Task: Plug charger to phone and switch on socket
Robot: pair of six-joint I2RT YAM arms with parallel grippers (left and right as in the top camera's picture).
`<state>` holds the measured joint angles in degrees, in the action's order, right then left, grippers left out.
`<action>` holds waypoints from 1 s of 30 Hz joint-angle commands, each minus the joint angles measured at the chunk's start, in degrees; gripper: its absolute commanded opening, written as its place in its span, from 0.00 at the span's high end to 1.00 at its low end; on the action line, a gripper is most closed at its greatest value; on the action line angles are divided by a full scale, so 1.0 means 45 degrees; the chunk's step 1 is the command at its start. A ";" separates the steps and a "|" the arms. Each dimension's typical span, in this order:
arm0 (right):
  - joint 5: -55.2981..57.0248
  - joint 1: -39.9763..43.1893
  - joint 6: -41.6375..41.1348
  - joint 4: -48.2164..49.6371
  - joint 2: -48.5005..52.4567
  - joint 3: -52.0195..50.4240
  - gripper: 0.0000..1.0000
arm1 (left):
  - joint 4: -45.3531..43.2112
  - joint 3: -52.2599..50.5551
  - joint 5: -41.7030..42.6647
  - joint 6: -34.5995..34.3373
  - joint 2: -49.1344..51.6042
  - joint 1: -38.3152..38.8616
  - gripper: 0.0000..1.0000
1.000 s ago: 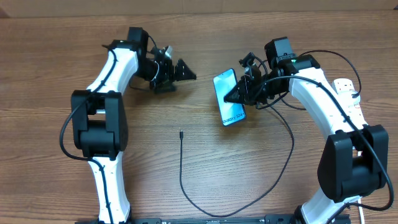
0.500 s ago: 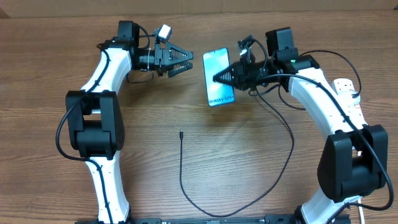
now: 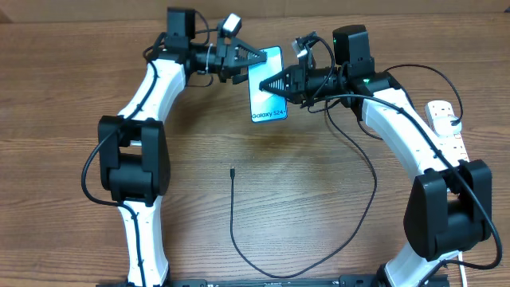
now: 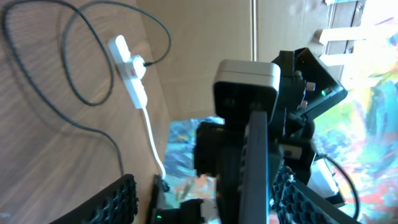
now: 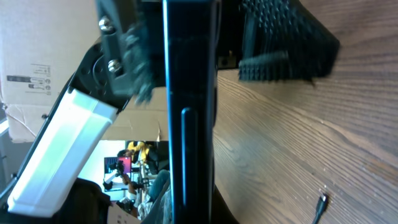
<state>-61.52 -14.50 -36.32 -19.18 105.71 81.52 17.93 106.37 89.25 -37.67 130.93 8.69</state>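
The phone, its light blue screen lit, is held off the table at the back middle, screen up. My right gripper is shut on it from the right. It shows edge-on in the right wrist view and the left wrist view. My left gripper is open, its fingers straddling the phone's far end and closing. The charger, a thin black cable, lies on the table with its plug tip free, also seen in the right wrist view. The white socket lies at the right edge, partly behind my right arm.
The charger cable loops from the tip down to the front edge, then up the right side toward the socket. In the left wrist view the socket and its white cord lie near the table's edge.
My right gripper has carried the phone up and to the back left. My left gripper has swung right and its open fingers now sit around the phone's far end.
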 commanded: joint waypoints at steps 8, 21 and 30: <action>-0.0442 -0.0015 -0.0782 0.0811 -0.0253 0.0126 0.96 | -0.0160 0.0831 0.0287 -0.1355 -0.1501 0.0447 0.39; 0.0189 -0.0087 -0.3449 0.3274 -0.0253 0.0126 0.96 | -0.0345 0.0831 0.0287 -0.1394 -0.1943 0.0515 0.75; 0.0223 -0.0350 -0.3594 0.3298 -0.0253 0.0126 0.96 | -0.1428 0.0831 0.0287 -0.2229 -0.1943 0.0515 0.92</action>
<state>-63.11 -15.14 -49.93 -3.68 105.45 81.52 14.00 108.47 87.85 -45.82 124.81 10.41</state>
